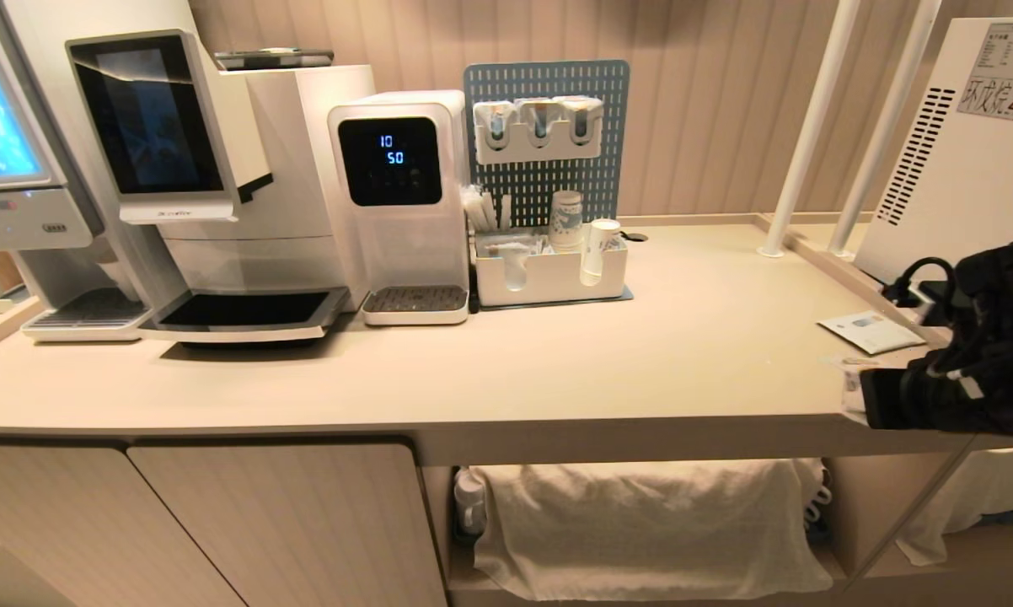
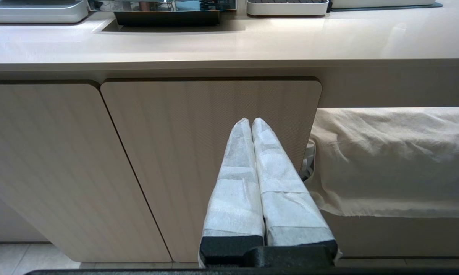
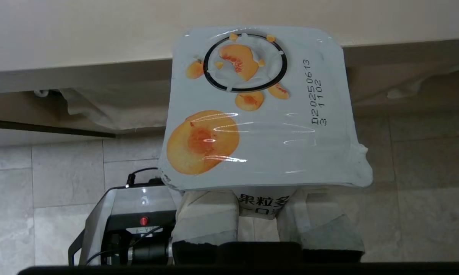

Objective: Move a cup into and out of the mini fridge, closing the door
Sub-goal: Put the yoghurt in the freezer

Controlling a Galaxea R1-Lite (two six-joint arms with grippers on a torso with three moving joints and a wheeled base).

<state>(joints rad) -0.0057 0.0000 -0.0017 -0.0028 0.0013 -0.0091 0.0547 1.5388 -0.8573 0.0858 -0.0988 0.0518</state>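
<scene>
Right wrist view: your right gripper [image 3: 258, 217] clamps the cup [image 3: 260, 110] off the counter [image 1: 641, 371] edge. Judged the carrying step; next, locate the mini fridge, unseen here.

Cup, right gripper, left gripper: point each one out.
cup [image 3: 260, 114], right wrist view, on its flat lid.
right gripper [image 3: 262, 219], right wrist view, between the fingertips clamping the cup.
left gripper [image 2: 251, 124], left wrist view, between the closed fingertips.

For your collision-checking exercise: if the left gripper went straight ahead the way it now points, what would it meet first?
Most likely the pale wood-grain cabinet door under the beige countertop. The shut left gripper points at that door's right part, beside the hanging cream cloth; the gap between them is unclear.
</scene>
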